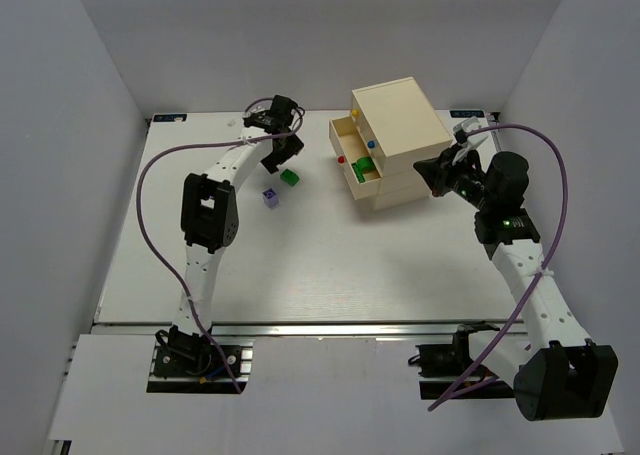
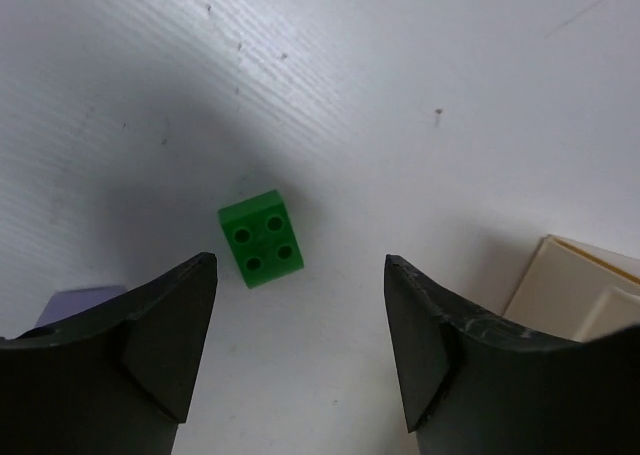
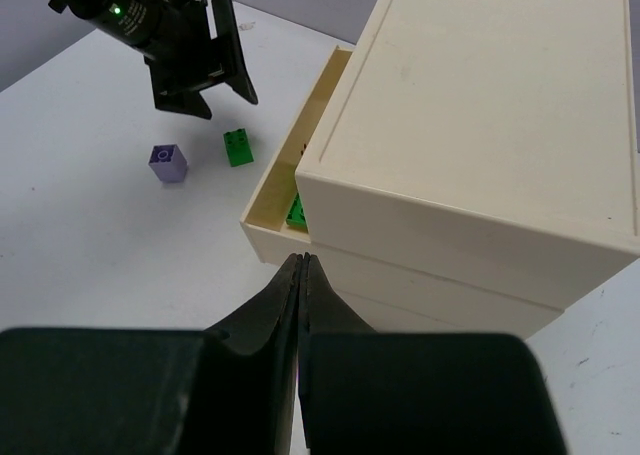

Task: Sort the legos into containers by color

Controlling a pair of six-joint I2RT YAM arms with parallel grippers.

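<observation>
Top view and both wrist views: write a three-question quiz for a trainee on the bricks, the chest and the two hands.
1. True or false: the left hand is shut on the green brick.
2. Which loose bricks lie on the table beside the chest? A) one green, one purple; B) two blue; C) one red, one yellow.
3. Fill in: the right hand has its fingers ____.
Key:
1. False: it stands open, and the brick lies free on the table.
2. A: the purple brick lies near the green one.
3. Shut, holding nothing.

Green lego [image 2: 262,238] below open left claw [image 2: 300,345]
</observation>
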